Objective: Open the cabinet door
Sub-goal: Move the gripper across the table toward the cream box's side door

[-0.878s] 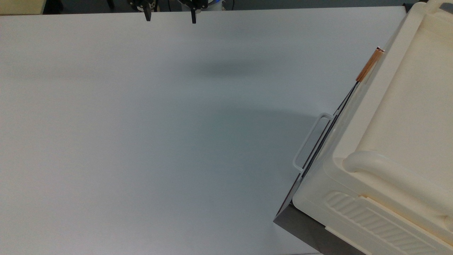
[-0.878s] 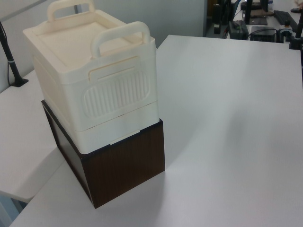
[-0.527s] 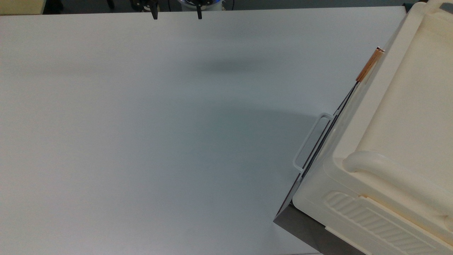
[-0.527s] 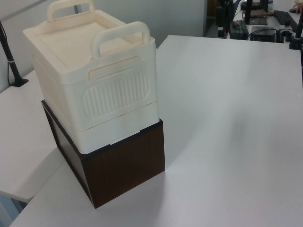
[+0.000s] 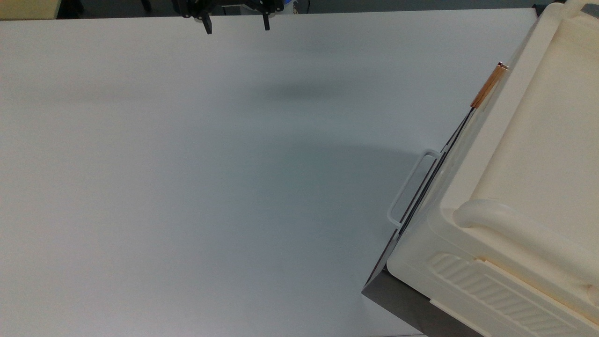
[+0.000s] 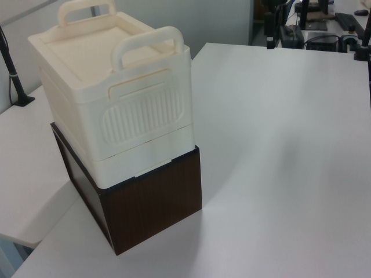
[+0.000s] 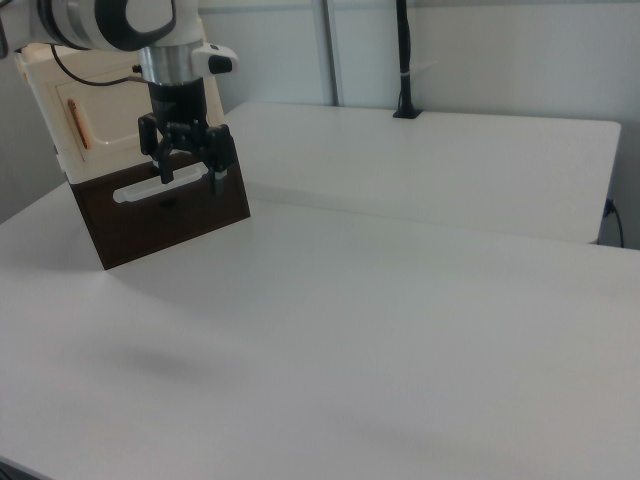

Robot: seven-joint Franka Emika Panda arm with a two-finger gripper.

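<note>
Closest to the left view's camera, a dark wood-grain base box (image 6: pixel 152 204) is sitting on the white desk (image 6: pixel 278 150), and it is carrying a cream plastic cabinet (image 6: pixel 116 98) with two arched carry handles on top and a ribbed side panel (image 6: pixel 145 116) facing the lens. What either container is holding cannot be told; both are showing only closed faces.

From above, the top view is giving the stack's front edge-on at the top view's right: a thin white loop handle (image 5: pixel 412 187) is jutting from the dark box, and the copper bar handle (image 5: pixel 489 85) is marking the cabinet door (image 5: pixel 498 100), lying flush and closed.

Farther off, the right view is showing the door face (image 7: pixel 60 105) behind the arm, and the pincer (image 7: pixel 190 175) is hanging well above the desk, fingers spread wide, gripping nothing. In the top view it (image 5: pixel 236 29) is sitting at the far edge, well apart from the cabinet.
</note>
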